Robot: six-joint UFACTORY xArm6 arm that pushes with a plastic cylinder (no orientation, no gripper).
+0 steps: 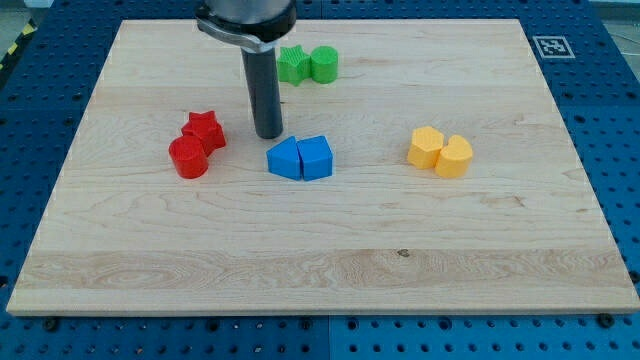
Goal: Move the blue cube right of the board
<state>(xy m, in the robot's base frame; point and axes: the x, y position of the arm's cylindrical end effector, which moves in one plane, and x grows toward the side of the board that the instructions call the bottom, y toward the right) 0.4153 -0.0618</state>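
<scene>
Two blue blocks sit side by side near the board's middle: a blue block [285,159] on the left and a blue cube-like block [315,157] touching it on the right. My tip [268,134] rests on the board just up and left of the blue pair, a small gap from the left blue block. The rod rises to the view's top.
A red star [204,129] and a red cylinder [188,158] lie left of my tip. A green star [293,64] and a green cylinder [323,64] lie at the top. Two yellow blocks [440,151] lie to the right. The wooden board [320,260] lies on a blue pegboard.
</scene>
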